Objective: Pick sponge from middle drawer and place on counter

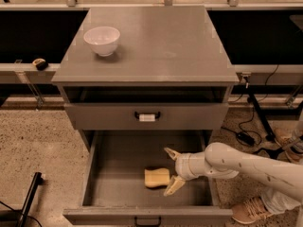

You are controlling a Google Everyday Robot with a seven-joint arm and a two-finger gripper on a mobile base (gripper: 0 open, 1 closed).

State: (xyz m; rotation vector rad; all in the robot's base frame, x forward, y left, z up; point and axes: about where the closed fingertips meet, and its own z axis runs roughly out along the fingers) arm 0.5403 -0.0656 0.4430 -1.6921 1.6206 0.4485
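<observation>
In the camera view, the gripper (pixel 172 170) is hanging inside the pulled-out middle drawer (pixel 113 169). Its jaws are standing spread wide, gripping nothing. The sponge (pixel 156 178) is lying on the drawer floor, just beside the lower finger (pixel 174 185). A white bowl (pixel 102 39) is sitting on the counter (pixel 161 46).

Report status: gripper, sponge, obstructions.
Gripper open, inside middle drawer, just right of sponge. Sponge on drawer floor, not gripped. White bowl on counter, left rear.
</observation>
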